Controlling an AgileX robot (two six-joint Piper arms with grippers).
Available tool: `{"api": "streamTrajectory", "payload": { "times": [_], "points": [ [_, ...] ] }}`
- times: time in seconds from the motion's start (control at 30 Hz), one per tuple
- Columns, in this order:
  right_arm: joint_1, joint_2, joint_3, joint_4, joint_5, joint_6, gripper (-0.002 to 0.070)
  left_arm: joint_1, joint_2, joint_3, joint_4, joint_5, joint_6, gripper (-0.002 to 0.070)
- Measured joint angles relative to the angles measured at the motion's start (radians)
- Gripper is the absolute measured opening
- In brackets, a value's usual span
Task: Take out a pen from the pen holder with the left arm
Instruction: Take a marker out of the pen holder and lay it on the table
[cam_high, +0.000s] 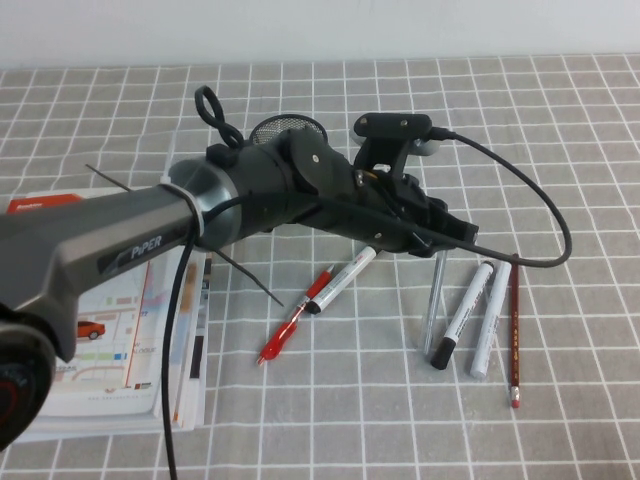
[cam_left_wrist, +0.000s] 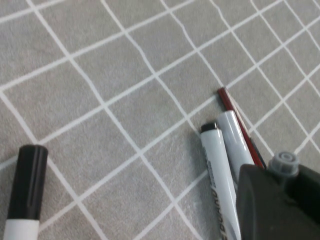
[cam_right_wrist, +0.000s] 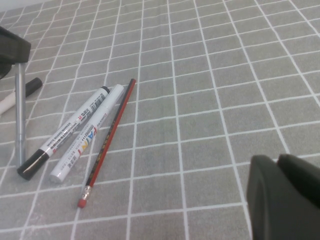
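L gripper (cam_high: 440, 243), mid-frame, pinches silver pen (cam_high: 436, 300) narrow; pen holder (cam_high: 288, 128) upper centre. I fear thin pen slips, knocks markers (cam_high: 470, 315). R gripper (cam_right_wrist: 282, 197) lower right, can't tell.

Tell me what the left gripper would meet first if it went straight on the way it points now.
Probably the black-capped marker on the checked cloth just ahead of the left gripper, which is shut on a silver pen; depth is unclear. The right gripper hangs over the cloth nearby.
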Motion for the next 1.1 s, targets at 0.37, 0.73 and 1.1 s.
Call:
{"api": "streamTrajectory", "payload": {
  "times": [0.37,0.73,1.1],
  "points": [
    [0.000,0.000,0.000,0.000,0.000,0.000,-0.0013,-0.007,0.037,-0.005,-0.044,-0.032,-0.004,0.0053],
    [0.000,0.000,0.000,0.000,0.000,0.000,-0.0013,-0.009,0.110,-0.007,-0.118,-0.013,0.005,0.0053],
    [0.000,0.000,0.000,0.000,0.000,0.000,-0.0013,-0.018,0.140,-0.007,-0.122,-0.032,0.009,0.0053]
  ]
}}
